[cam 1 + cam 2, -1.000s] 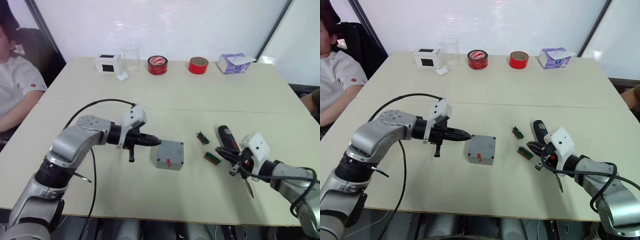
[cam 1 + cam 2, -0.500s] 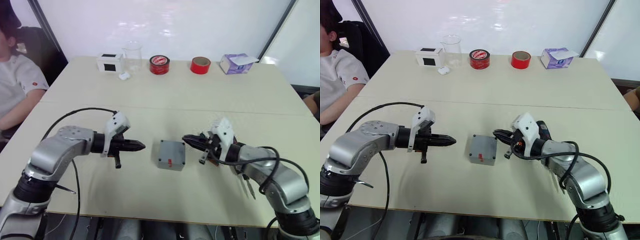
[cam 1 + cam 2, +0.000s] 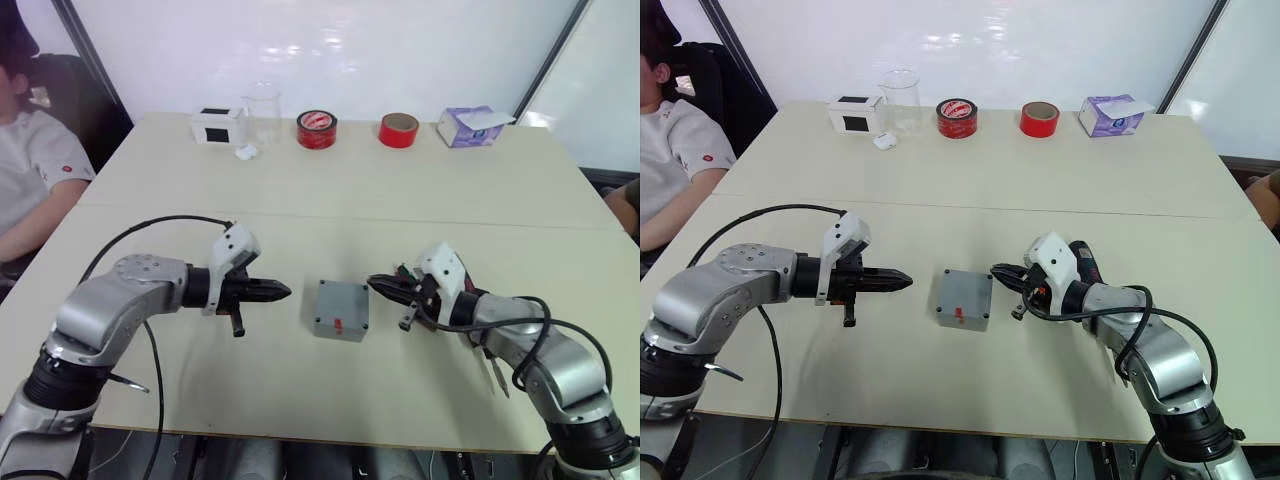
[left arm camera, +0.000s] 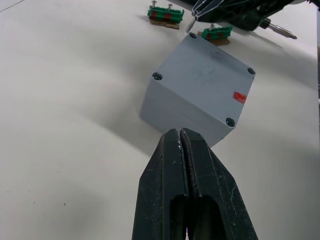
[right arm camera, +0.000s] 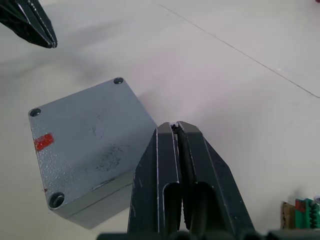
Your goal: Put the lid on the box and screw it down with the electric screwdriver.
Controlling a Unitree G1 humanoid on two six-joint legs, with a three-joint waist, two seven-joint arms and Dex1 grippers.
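Right gripper (image 5: 177, 126), fingers pressed together, hovers just beside grey box (image 5: 90, 150) w/ lid (image 5: 82, 145) on; left gripper (image 5: 30, 22) tip near box; green circuit board (image 5: 302, 212) apart.

it looked like a lab or test room: a plain pale table (image 3: 330, 190) against white panel walls, with tape rolls (image 3: 316, 129), a clear beaker (image 3: 262, 113), green circuit boards (image 4: 162, 12) and a seated person (image 3: 25, 170) watching.
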